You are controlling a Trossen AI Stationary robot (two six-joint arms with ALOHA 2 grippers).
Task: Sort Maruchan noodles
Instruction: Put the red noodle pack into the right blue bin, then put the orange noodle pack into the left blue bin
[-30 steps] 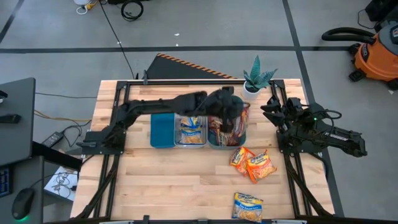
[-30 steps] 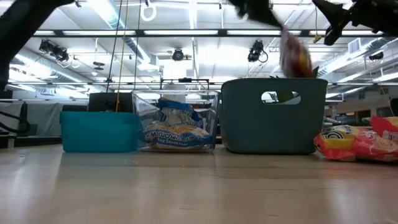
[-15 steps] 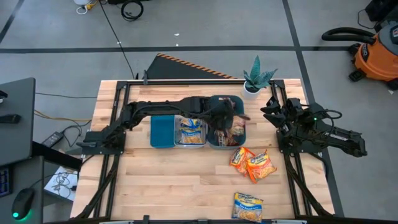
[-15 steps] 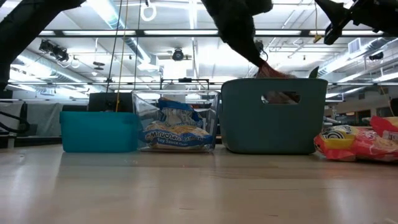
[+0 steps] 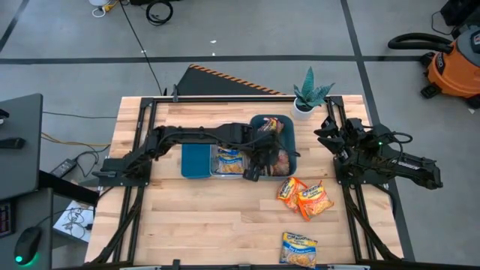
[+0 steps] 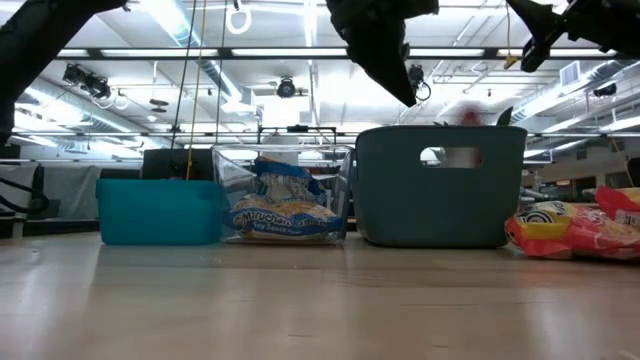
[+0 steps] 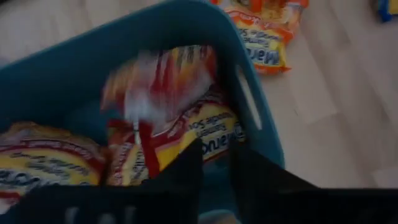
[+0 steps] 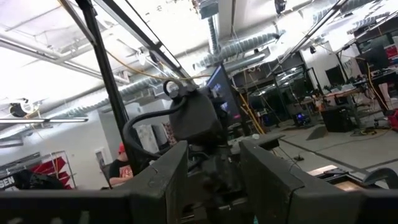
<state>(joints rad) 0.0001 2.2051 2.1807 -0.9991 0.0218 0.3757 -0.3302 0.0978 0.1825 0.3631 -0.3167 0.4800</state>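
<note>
From above, the left end effector (image 5: 253, 171) has pulled back to the dark bin's (image 5: 291, 147) front rim, the right arm parked at the desk's right edge; the left wrist view shows its fingers spread, the red packet (image 7: 163, 81) dropped among its kind.

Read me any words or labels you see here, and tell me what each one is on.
"Maruchan": on the packet in the clear bin, low view.
Print on the packets in the dark bin, left wrist view: upside down, too blurred to read.
Loose packets on the table: too small to read.
</note>
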